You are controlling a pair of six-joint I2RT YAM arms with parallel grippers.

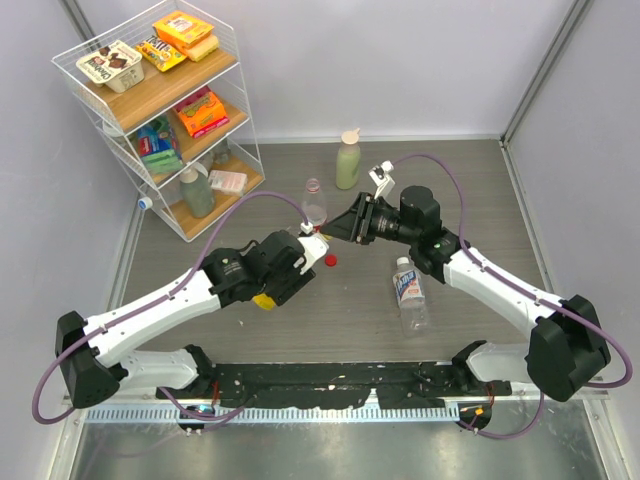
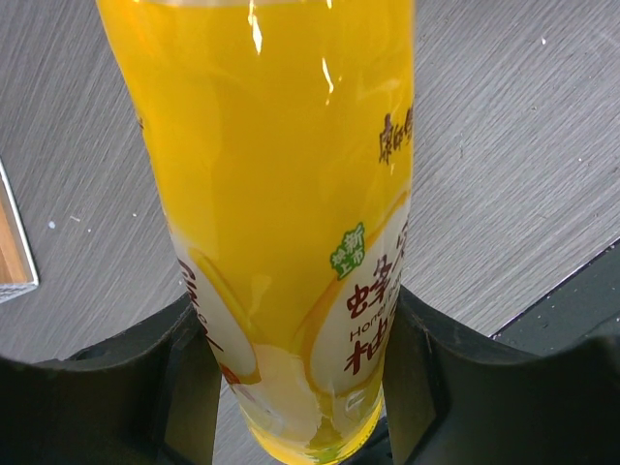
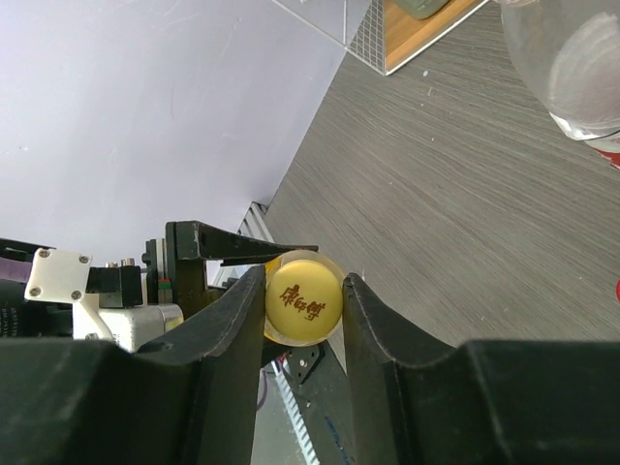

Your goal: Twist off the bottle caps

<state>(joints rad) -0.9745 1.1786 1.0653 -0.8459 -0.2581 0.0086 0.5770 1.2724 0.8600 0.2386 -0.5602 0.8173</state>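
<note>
Currently pinching the yellow cap (image 3: 305, 302) at lower centre with the right gripper (image 3: 303, 287) and clamping the yellow juice bottle (image 2: 281, 223) in the left gripper (image 2: 300, 380), risking the bottle twisting along if loosely held.

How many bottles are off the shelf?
4: green bottle standing at the back, clear bottle near it, water bottle lying flat, yellow bottle in the left gripper.

Robot lab cell, white partition walls (image 1: 400, 60)
</note>
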